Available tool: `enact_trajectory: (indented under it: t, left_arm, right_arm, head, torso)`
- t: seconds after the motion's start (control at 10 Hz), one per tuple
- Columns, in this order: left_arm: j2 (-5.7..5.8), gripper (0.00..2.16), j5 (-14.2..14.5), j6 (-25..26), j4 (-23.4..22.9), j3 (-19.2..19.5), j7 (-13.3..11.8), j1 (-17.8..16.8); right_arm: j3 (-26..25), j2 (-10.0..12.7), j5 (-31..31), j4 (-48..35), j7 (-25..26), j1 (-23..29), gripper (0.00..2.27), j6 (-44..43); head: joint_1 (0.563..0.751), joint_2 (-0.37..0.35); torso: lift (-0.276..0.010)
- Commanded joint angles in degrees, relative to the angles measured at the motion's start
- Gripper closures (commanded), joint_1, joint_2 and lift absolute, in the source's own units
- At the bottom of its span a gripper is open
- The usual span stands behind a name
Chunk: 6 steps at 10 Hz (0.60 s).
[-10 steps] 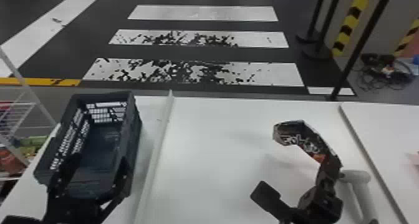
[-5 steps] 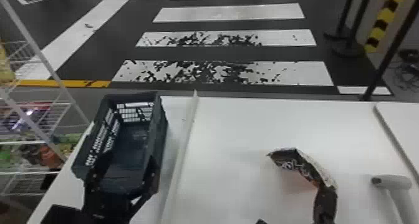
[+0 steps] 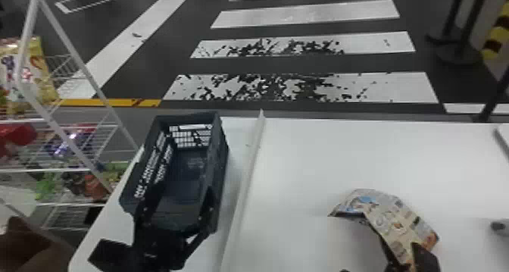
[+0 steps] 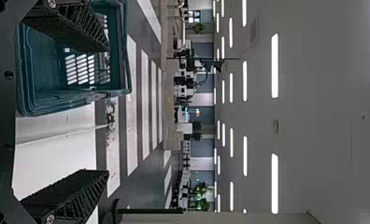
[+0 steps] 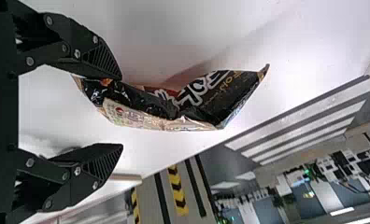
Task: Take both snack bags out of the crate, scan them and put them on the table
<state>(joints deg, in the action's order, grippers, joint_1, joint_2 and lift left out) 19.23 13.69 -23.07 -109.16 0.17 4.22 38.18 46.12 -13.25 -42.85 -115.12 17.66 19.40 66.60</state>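
Snack bag (image 5: 211, 99), right of the crate (image 3: 220, 169), may snag as you withdraw your open right gripper (image 5: 122, 112); left gripper (image 4: 108, 111) open.

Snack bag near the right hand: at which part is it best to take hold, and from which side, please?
I would pinch the snack bag at its narrow end nearest the robot, bringing the right hand from the robot's side. That end looks bunched and thin, so closing across its two faces should hold it; the far end spreads wider and bends away.
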Motion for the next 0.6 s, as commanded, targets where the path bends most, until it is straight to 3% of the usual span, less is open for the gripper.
enact_trajectory:
  t: [0.0, 0.3, 0.5]
  left_arm:
    - [0.02, 0.06, 0.2, 0.0, 0.3, -0.1, 0.0, -0.2]
    - [0.1, 0.07, 0.4, -0.2, 0.8, -0.3, 0.0, -0.6]
    - [0.1, 0.06, 0.4, -0.4, 0.8, -0.2, 0.0, -0.5]
  right_arm:
    - [-3.6, -0.6, 6.2, -6.9, -3.8, 1.8, 0.04, 0.3]
    - [-14.1, -0.2, 24.4, -15.4, -11.9, 3.0, 0.04, 0.0]
    - [-22.2, 1.4, 36.0, -16.0, -16.7, 2.8, 0.04, -1.4]
  head:
    - [0.695, 0.236]
    - [0.695, 0.26]
    - [0.695, 0.28]
  torso:
    - [-0.092]
    - [-0.092]
    - [-0.092]
